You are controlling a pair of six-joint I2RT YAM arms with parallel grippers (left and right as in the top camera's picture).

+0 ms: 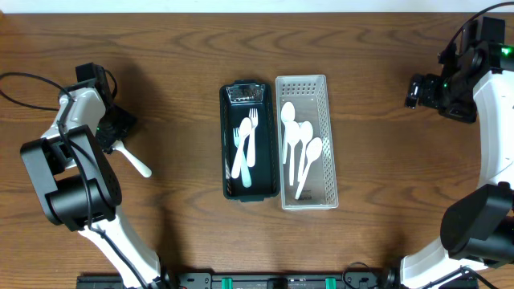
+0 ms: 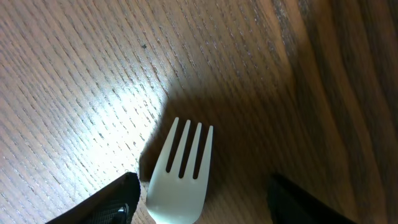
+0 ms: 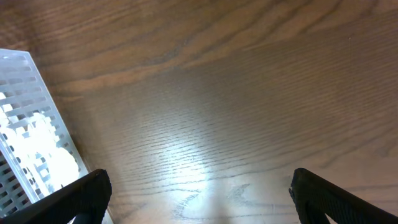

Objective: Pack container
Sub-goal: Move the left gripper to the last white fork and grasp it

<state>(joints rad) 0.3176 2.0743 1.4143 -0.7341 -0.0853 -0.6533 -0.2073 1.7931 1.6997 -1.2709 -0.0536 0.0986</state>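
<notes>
A white plastic fork point(image 1: 136, 162) lies on the wooden table at the far left. My left gripper point(image 1: 119, 135) is over its head end. In the left wrist view the fork point(image 2: 181, 177) lies between my left gripper's point(image 2: 211, 202) open fingers, with a gap on each side. A black tray point(image 1: 226, 172) at the centre holds a white fork, a light-blue fork and a white spoon. Beside it on the right, a white perforated basket point(image 1: 328, 172) holds several white spoons. My right gripper point(image 1: 414, 90) is open and empty at the far right, over bare wood point(image 3: 199, 193).
The basket's corner point(image 3: 25, 143) shows at the left edge of the right wrist view. Cables run from both arms near the table's left and right edges. Bare wood lies between the left fork and the black tray.
</notes>
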